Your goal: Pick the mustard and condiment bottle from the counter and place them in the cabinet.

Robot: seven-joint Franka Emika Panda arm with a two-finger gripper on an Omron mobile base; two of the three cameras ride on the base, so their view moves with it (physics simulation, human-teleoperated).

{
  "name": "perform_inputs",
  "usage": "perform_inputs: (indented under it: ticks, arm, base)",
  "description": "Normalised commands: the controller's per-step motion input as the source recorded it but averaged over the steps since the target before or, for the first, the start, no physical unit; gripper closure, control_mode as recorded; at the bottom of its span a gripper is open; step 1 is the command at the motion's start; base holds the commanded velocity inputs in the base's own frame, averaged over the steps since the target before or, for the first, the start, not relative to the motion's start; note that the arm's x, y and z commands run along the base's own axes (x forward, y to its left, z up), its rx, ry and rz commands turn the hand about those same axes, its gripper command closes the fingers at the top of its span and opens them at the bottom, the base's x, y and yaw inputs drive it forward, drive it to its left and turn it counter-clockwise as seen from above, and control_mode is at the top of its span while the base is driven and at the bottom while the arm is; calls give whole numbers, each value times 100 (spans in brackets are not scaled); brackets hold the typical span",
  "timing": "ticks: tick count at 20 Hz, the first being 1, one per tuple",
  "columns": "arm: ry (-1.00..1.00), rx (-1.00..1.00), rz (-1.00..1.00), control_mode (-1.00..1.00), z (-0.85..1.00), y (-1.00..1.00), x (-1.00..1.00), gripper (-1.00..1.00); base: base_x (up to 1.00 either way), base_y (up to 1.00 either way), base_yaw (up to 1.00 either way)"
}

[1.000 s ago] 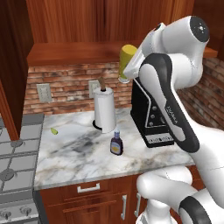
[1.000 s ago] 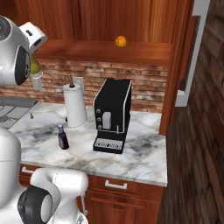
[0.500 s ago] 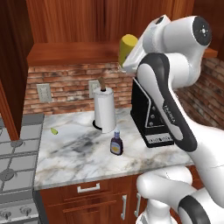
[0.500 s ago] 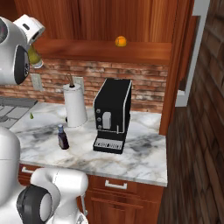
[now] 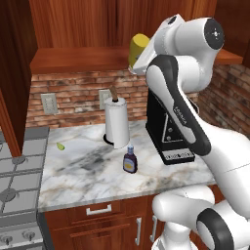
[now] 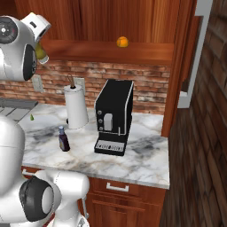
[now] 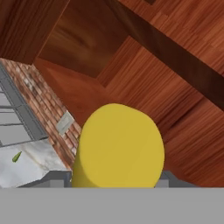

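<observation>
We have the mustard [image 5: 138, 48] clamped in our gripper [image 5: 142, 61], raised high at the level of the cabinet [image 5: 88, 57] shelf, just in front of its plank edge; in the hand view the bottle's yellow base [image 7: 118, 146] sits right ahead of us, with the cabinet's wooden panels [image 7: 144, 65] beyond it; from the right base view the mustard [image 6: 41, 53] pokes out below the wrist; the condiment bottle [image 5: 130, 160] stands upright on the table [image 5: 83, 168], well below the gripper, near the paper towel roll [image 5: 117, 124] and the black coffee machine [image 5: 168, 132]; a small orange fruit [image 6: 122, 42] rests on the shelf.
</observation>
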Motion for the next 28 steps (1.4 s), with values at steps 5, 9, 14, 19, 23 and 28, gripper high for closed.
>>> perform_inputs:
  ticks: [5,9,14,19,23,28]
  arm:
    - [0,0,0,-100,0,-4,49,100]
    - [0,0,0,-100,0,-2,44,100]
    - [0,0,0,-100,0,0,43,100]
    - [0,1,0,-100,0,0,43,100]
    - [0,4,0,-100,-1,0,39,100]
    - [0,4,0,-100,-12,0,40,100]
  base:
    - [0,0,0]
    - [0,0,0]
    - [0,0,0]
    - [0,0,0]
    - [0,0,0]
    - [0,0,0]
